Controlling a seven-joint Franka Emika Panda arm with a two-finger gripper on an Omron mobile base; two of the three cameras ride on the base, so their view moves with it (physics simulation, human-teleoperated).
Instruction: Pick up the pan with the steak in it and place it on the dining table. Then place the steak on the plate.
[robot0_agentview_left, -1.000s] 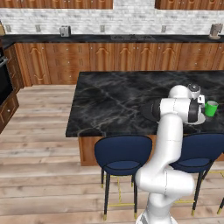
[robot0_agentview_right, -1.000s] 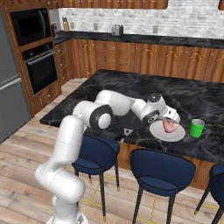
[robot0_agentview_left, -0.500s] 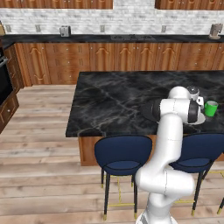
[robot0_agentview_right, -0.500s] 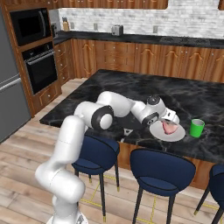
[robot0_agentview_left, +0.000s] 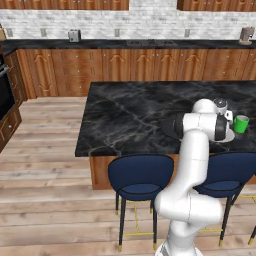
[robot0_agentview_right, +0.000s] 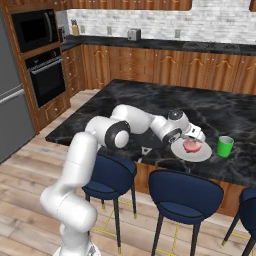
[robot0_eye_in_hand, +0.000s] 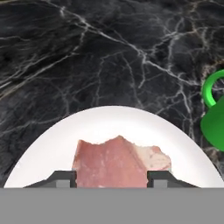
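Note:
The steak (robot0_eye_in_hand: 116, 159), a pinkish-red slab with a pale edge, lies flat on the white plate (robot0_eye_in_hand: 122, 120) on the dining table (robot0_agentview_right: 145, 95). My gripper (robot0_eye_in_hand: 111, 177) hovers just over it, its two fingertips spread to either side of the meat, open. From the right base view the gripper (robot0_agentview_right: 193, 138) is right above the steak (robot0_agentview_right: 191, 146) and the plate (robot0_agentview_right: 205, 155). The black pan (robot0_agentview_left: 170, 125) sits on the dark marble to the left of the plate, partly hidden by my arm.
A green cup (robot0_agentview_right: 225, 146) stands just right of the plate, also at the right edge of the hand view as the cup (robot0_eye_in_hand: 215, 114). Blue stools (robot0_agentview_left: 140, 176) line the near side of the table. Wall counters run along the back.
The fingers have spread apart and the steak now rests on the plate. The arm has barely moved.

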